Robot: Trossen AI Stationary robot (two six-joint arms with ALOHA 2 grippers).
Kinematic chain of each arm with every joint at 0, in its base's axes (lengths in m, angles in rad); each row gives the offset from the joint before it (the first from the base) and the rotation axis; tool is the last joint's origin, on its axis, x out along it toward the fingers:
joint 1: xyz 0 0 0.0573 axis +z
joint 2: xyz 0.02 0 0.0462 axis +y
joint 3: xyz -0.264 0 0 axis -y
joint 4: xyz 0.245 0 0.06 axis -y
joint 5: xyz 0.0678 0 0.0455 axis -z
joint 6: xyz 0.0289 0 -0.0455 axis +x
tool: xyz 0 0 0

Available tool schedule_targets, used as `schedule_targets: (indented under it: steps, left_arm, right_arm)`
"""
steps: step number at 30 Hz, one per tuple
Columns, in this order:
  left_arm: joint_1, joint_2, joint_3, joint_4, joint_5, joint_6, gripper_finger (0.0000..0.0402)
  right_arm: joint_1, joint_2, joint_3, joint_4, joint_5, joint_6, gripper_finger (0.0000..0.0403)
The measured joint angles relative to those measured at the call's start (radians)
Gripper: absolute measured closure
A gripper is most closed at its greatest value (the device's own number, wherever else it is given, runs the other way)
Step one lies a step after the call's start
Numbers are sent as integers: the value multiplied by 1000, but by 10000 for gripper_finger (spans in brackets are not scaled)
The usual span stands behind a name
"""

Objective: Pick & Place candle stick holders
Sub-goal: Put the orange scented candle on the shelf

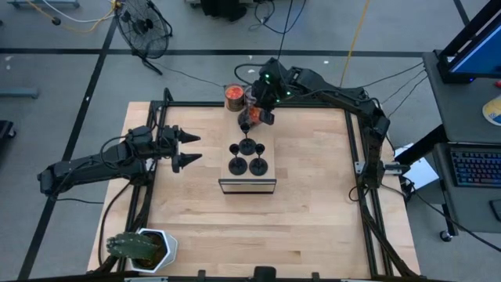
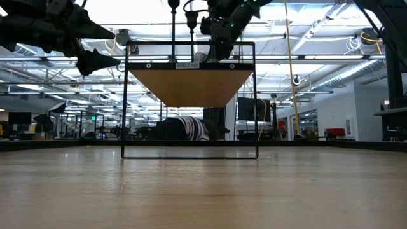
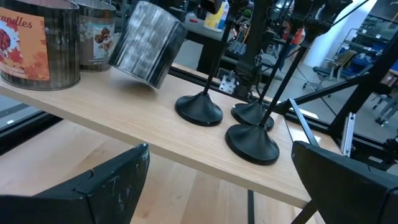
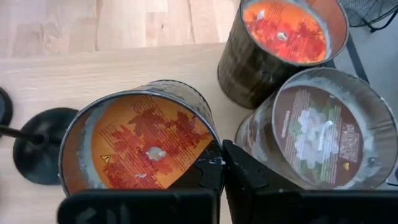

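Three black candle stick holders (image 1: 249,157) stand by their round bases on the raised wooden shelf (image 3: 143,134), close together; they also show in the left wrist view (image 3: 252,140). My right gripper (image 4: 222,165) is at the shelf's far side, shut on a jar with an orange candle (image 4: 146,146). That jar shows tilted and off the shelf in the left wrist view (image 3: 146,40). My left gripper (image 1: 194,149) is open and empty, level with the shelf, to the left of the holders, pointing at them. My right gripper holds the jar by its rim (image 4: 210,144), one finger inside the mouth and one outside the wall. The fingers come from above, slanting down. The jar is lifted clear of the shelf and tilted, its mouth toward the gripper.
Two more jars stand at the shelf's far end, one with orange wax (image 4: 283,37) and one with a white and brown top (image 4: 323,134), right beside the held jar. A potted plant (image 1: 145,249) stands at the table's near left corner. The shelf's metal frame (image 2: 191,102) rises mid-table.
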Motion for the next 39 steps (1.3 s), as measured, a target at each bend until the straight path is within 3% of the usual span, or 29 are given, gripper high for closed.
schedule_targets:
  steps: [18, 26, 39]
  left_arm:
    - [0, 0, 0, 0, -1, 0, 4]
    - [0, 0, 0, 0, -1, -1, 4]
    - [0, 0, 0, -1, -1, 0, 4]
  right_arm:
    - [20, 6, 0, 37, 0, -16, 403]
    - [20, 6, 0, 39, 52, -39, 402]
    - [26, 3, 0, 93, 47, -59, 384]
